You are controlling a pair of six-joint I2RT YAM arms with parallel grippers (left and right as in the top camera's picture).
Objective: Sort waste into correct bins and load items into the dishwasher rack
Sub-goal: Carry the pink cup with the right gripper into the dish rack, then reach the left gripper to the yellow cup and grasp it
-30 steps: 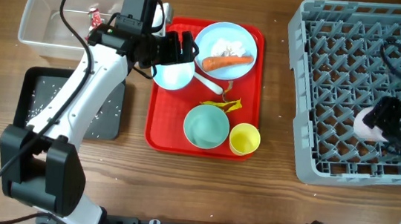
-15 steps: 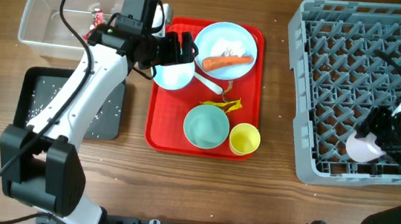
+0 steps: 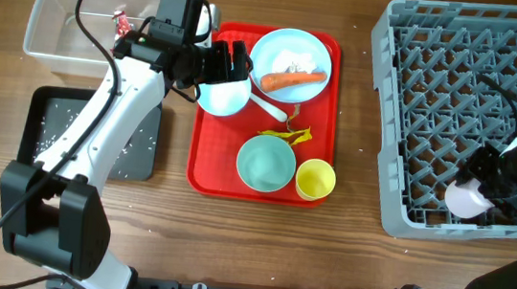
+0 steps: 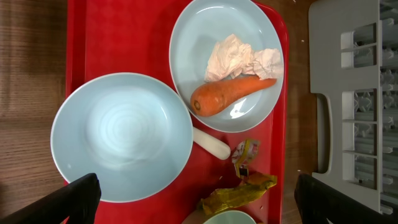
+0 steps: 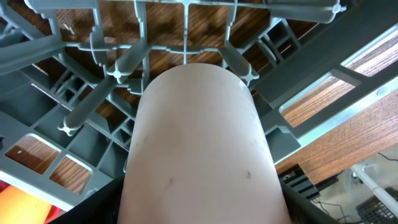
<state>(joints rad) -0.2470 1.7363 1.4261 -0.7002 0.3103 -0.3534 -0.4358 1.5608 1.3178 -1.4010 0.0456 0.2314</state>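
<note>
A: What lies nearest, low in the overhead view?

B: On the red tray [image 3: 210, 164], the yellow cup [image 3: 315, 180] stands at the lower right corner, touching or just beside the teal bowl [image 3: 266, 163] to its left. At lower right of the frame the right hand [image 3: 485, 184] is clamped on the pink cup [image 3: 465, 199], down among the pegs in the lower middle part of the grey rack [image 3: 436, 105]. From the wrist, the cup fills the view, with lattice behind it. I cannot tell whether it touches the rack.

A: And at left?

B: The black bin [image 3: 35, 131] lies on the worktop [image 3: 343, 259] at lower left, with white rice grains [image 3: 54, 123] scattered in it.

A: Further up?

B: A yellow wrapper [image 3: 284, 135] lies just above the teal bowl. Above that is the white spoon [image 3: 270, 107], its handle running under the rim of the pale blue bowl [image 3: 224, 96]. The left hand [image 3: 235, 62] hovers over that bowl, its fingers wide apart and holding nothing.

A: And farthest?

B: The pale blue plate [image 3: 277, 43] sits at the tray's upper right, carrying the carrot [image 3: 294, 79] and a crumpled white scrap. The clear tub [image 3: 60, 18] stands at upper left with a red wrapper [image 3: 120, 22] inside.
</note>
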